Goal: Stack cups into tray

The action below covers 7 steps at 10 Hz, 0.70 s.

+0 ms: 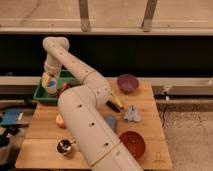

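A green tray (41, 95) sits at the far left corner of the wooden table. My gripper (48, 80) hangs over the tray at the end of the white arm (80, 107), which reaches from the bottom of the view. A light blue cup (52, 86) stands in the tray directly under the gripper, with a yellowish piece (45, 78) beside it. Whether the gripper touches the cup is unclear. A small metal cup (65, 146) stands near the table's front left.
A purple bowl (128, 82) sits at the back right and a red bowl (132, 143) at the front right. A grey-blue crumpled object (132, 114), a small blue item (111, 121), an orange item (60, 120) and a black and yellow tool (114, 105) lie mid-table.
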{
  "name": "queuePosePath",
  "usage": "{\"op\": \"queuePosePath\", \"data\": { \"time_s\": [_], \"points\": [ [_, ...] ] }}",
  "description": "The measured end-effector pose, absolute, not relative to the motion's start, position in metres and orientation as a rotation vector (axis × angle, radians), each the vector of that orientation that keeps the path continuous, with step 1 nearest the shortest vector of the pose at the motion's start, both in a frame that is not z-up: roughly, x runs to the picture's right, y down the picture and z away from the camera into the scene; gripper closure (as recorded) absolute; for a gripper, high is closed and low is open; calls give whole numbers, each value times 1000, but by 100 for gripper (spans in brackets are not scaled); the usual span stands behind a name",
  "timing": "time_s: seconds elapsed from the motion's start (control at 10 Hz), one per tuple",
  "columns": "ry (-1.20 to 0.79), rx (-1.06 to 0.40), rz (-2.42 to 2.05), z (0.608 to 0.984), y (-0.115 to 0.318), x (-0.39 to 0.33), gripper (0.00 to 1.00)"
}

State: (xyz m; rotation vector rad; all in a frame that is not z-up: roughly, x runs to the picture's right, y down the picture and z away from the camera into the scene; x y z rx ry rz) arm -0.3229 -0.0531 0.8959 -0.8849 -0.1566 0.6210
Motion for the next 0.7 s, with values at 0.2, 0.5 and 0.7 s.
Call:
{"op": "queuePosePath", "data": {
  "time_s": [0.2,0.5,0.7],
  "points": [
    [-146,-848,631,897,-58,-314,26],
    [-126,-748,678,872,-88,-286,26],
    [-85,-661,732,834,-118,-245,26]
  ]
}}
